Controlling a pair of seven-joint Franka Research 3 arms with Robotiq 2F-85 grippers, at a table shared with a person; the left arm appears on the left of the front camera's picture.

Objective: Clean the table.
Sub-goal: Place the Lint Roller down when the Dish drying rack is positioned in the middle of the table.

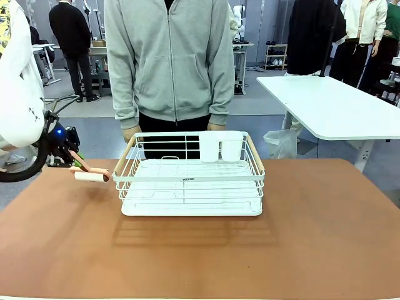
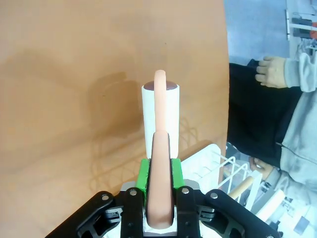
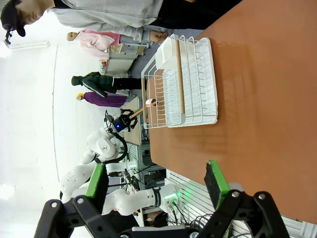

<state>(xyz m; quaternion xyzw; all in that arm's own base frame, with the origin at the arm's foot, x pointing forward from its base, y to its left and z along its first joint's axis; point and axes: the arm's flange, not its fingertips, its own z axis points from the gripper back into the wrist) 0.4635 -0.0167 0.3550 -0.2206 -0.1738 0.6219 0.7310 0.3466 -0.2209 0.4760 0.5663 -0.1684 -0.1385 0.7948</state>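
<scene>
The reddish-brown table (image 1: 200, 256) spreads across the front view. My left gripper (image 1: 70, 159) is at the table's far left corner, beside the dish rack. It is shut on the pink handle of a lint roller (image 1: 92, 177). In the left wrist view the roller (image 2: 161, 114) points away from my left gripper (image 2: 159, 176), its white roll low over the table (image 2: 74, 74). Whether the roll touches the top I cannot tell. My right gripper (image 3: 155, 179) stands open over the table (image 3: 267, 99) with nothing between its green pads.
A white wire dish rack (image 1: 190, 175) with wooden handles and a white cup holder sits at the table's middle far side. A person in a grey hoodie (image 1: 169, 62) stands right behind it, hands hanging. A white-topped table (image 1: 337, 106) stands at the back right.
</scene>
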